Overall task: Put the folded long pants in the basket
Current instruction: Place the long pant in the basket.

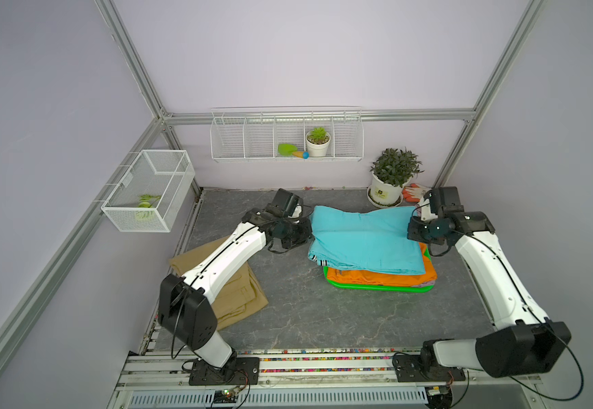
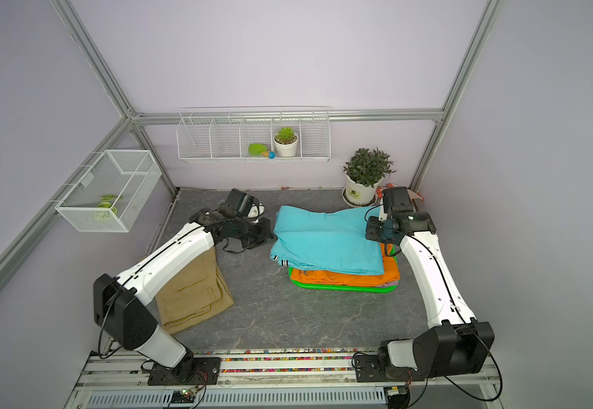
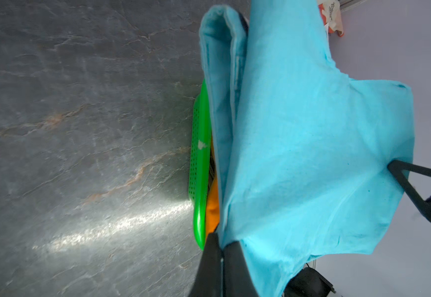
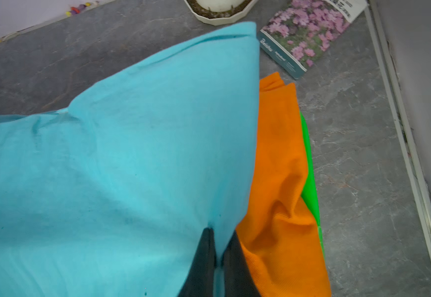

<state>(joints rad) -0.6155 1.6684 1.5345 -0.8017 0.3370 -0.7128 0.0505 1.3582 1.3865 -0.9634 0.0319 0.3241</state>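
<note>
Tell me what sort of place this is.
Probably a robot lab cell staged as a home corner: an aluminium frame with plain walls, a left arm and right arm bolted to a rail, and props such as a potted plant, a wire rack and teal pants.

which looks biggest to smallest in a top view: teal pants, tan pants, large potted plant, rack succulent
1. teal pants
2. tan pants, partly hidden under the left arm
3. large potted plant
4. rack succulent, which sits farther back, so its true size is unsure
</note>
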